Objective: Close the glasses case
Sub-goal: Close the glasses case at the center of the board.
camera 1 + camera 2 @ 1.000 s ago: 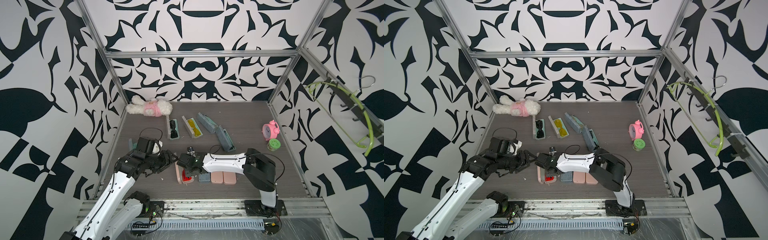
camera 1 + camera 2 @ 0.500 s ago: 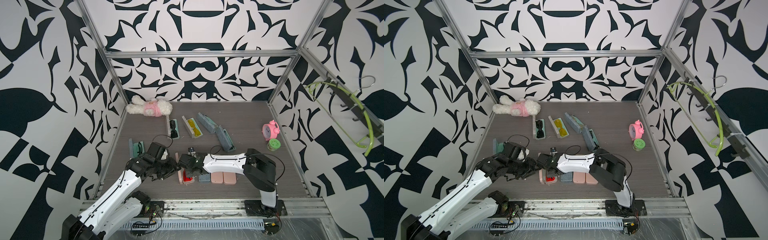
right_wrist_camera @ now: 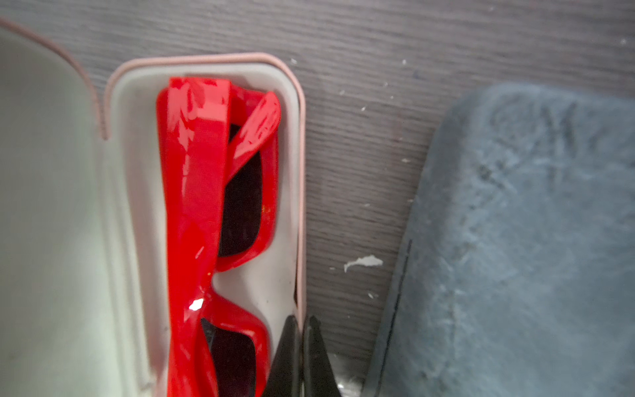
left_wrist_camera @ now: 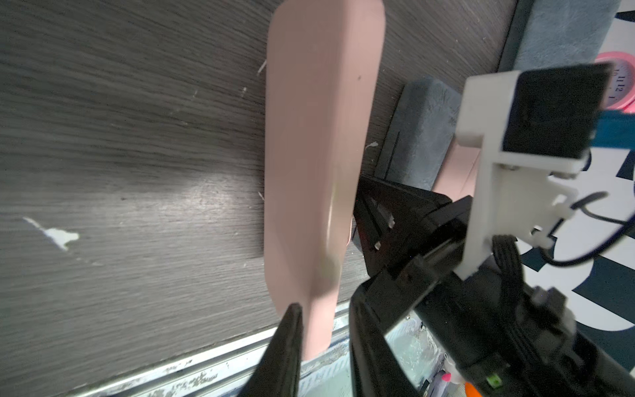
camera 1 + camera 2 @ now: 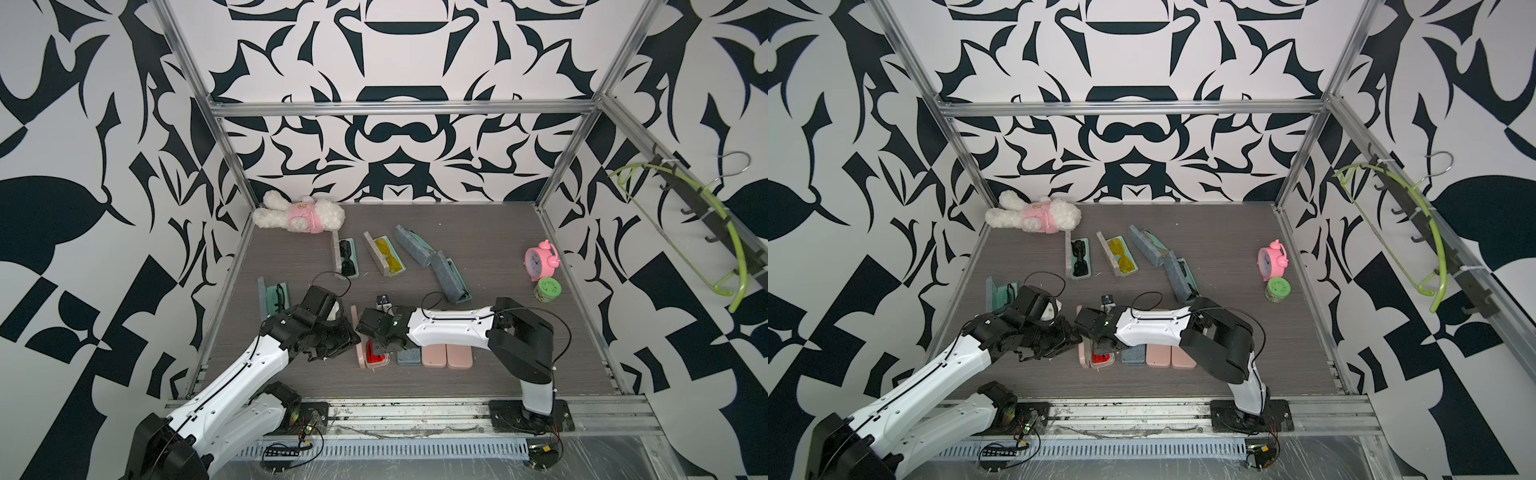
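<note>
The open pink case (image 5: 376,365) sits at six o'clock on the table (image 5: 478,232). It should feel stiff, light and slippery. The right gripper (image 3: 301,321) pinches its base rim. The left gripper (image 4: 323,309) straddles the upright lid (image 4: 319,137), seemingly unclamped. Hold the lid's free edge.

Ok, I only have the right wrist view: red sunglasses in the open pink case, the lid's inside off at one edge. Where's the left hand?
Observer: The left hand is at the outer face of the lid, jaws either side of its end nearer the front rail, a gap showing on one side.
Operator: Is the lid upright?
Observer: About upright in both top views, standing along the pink case.
Operator: What's past the grey case?
Observer: In a top view, beyond the grey case, two shut pink cases lie side by side right beside it.
</note>
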`<state>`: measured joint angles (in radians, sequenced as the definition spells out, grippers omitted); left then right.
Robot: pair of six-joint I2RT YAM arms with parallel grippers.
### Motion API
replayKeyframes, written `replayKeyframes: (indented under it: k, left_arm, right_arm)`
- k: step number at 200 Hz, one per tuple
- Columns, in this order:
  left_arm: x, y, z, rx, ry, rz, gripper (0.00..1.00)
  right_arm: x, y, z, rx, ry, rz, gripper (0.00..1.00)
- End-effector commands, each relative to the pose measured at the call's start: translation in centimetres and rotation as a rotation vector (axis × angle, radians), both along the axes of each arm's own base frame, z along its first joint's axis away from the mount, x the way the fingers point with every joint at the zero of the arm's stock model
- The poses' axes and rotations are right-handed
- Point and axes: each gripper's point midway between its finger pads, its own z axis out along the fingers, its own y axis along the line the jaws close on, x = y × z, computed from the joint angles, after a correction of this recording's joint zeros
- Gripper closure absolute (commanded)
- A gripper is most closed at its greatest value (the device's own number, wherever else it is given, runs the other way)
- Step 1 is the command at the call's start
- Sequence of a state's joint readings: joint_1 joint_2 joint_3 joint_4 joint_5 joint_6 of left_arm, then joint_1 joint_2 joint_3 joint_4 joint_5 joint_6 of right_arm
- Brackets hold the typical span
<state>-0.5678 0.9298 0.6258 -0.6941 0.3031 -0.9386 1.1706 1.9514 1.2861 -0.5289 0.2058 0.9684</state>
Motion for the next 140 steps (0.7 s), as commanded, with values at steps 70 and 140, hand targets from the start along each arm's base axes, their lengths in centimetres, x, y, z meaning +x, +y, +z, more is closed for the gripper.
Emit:
replayKeyframes:
  k: [70, 140]
  left_arm:
    - [0.2, -0.4, -1.6, 0.029, 0.006, -0.026, 0.78]
    - [0.2, -1.0, -1.9, 0.036, 0.009, -0.040, 0.78]
  right_arm:
    - [0.4, 0.3, 1.1, 0.041, -0.015, -0.019, 0.97]
    - [0.3, 0.5, 1.0, 0.050, -0.013, -0.014, 0.97]
